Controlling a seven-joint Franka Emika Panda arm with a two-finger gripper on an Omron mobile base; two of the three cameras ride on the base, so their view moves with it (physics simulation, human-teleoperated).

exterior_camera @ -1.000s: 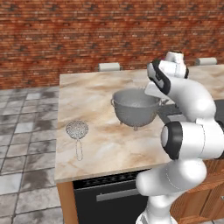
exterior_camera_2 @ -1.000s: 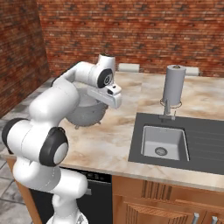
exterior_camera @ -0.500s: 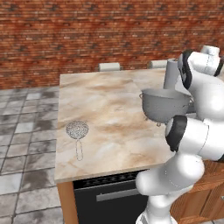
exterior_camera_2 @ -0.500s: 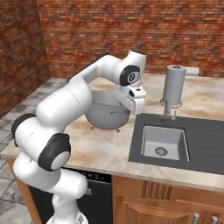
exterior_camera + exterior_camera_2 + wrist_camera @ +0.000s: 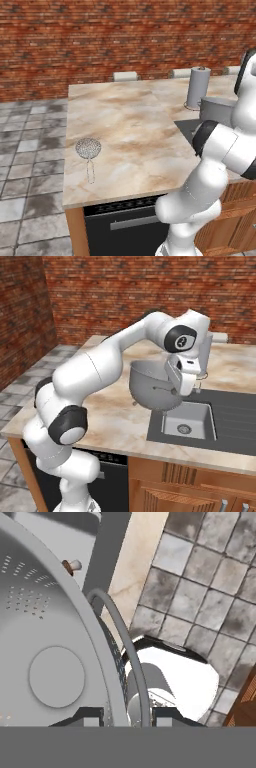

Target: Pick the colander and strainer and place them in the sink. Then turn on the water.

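Observation:
The colander point(image 5: 150, 388), a big grey perforated bowl, hangs tilted in the air over the left edge of the dark sink point(image 5: 235, 413) and its steel basin point(image 5: 186, 421). My gripper point(image 5: 181, 387) is shut on the bowl's rim. In the hand view the rim and its wire handle point(image 5: 122, 642) run between my gripper point(image 5: 129, 716), with the colander's inside point(image 5: 55, 637) to the left. From the left base the colander point(image 5: 216, 110) peeks out behind my arm. The strainer point(image 5: 88, 148) lies on the counter near its left front corner, handle towards the front.
A tall grey cylinder point(image 5: 197, 87) stands on the marble counter point(image 5: 125, 120) behind the sink; it also rises behind my hand as the cylinder point(image 5: 206, 348). Grey floor tiles point(image 5: 30, 150) lie left of the island. A brick wall closes the back.
My arm has swung right with the colander, carrying it from the middle of the counter to above the sink's left edge. The strainer has stayed put.

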